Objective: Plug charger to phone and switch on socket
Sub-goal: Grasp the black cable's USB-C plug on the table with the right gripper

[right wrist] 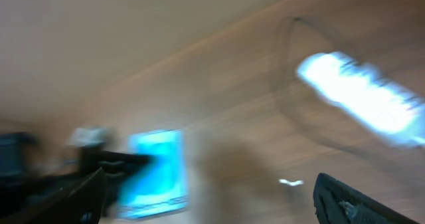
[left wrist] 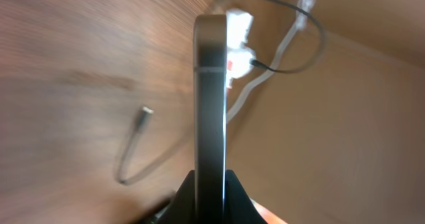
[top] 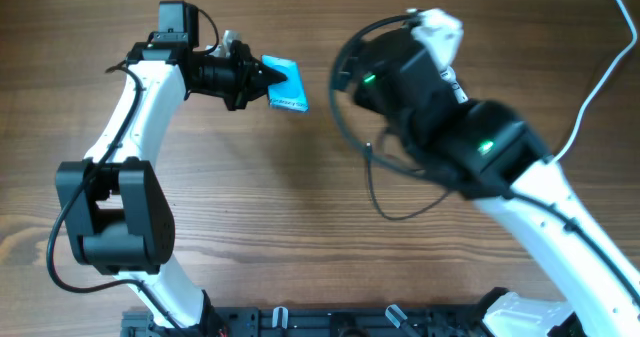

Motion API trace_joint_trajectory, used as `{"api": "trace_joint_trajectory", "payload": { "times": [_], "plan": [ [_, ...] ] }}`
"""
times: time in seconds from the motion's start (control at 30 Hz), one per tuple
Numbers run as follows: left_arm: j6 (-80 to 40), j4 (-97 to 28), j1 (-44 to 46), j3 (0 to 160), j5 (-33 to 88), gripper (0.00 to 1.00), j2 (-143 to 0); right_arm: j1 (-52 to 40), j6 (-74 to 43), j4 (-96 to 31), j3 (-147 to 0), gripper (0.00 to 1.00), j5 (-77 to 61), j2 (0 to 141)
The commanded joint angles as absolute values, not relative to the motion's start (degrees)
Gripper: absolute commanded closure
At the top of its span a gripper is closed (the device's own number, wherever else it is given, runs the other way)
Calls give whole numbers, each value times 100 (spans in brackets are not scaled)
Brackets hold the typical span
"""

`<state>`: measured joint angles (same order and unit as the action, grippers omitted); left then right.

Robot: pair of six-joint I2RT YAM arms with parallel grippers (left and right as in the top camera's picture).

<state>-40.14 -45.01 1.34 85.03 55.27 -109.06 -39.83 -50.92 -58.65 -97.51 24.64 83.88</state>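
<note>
Left gripper (top: 266, 81) is clamping the teal-screened rectangular phone (top: 290, 89), right gripper (right wrist: 211, 181) gaping empty, thin black charger cable (left wrist: 145, 112) lying unplugged.

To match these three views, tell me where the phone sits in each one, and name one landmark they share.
Overhead: the phone is upper centre-left, at the tip of the left gripper.
Left wrist: the phone stands edge-on down the middle.
Right wrist: the phone is a blurred teal rectangle, lower left.
Shared landmark: the white socket, right of the phone in overhead and right wrist, behind it in left wrist.
</note>
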Motion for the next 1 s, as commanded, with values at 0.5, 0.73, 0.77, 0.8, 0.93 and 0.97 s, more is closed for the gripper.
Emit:
{"api": "trace_joint_trajectory", "payload": {
  "times": [0.5,0.73,0.77,0.8,0.93,0.97],
  "plan": [
    [-3328,-5686,67,8573,1855,96,-10575,-2720,-3459,-6331,-8342,57,-21,11085],
    [-3326,-5706,69,8573,1855,96,-10575,-2720,-2554,-5892,-8311,57,-792,11885],
    [-3326,-5708,69,8573,1857,96,-10575,-2720,-2556,-5826,-8311,57,-794,11909],
    [-3326,-5708,69,8573,1857,96,-10575,-2720,-2554,-5778,-8311,57,-792,11909],
    [-3326,-5708,69,8573,1855,96,-10575,-2720,-2598,-5684,-8300,58,-639,11922],
    [-3326,-5710,69,8573,1857,96,-10575,-2720,-2596,-5688,-8274,58,-644,11928]
  ]
}}
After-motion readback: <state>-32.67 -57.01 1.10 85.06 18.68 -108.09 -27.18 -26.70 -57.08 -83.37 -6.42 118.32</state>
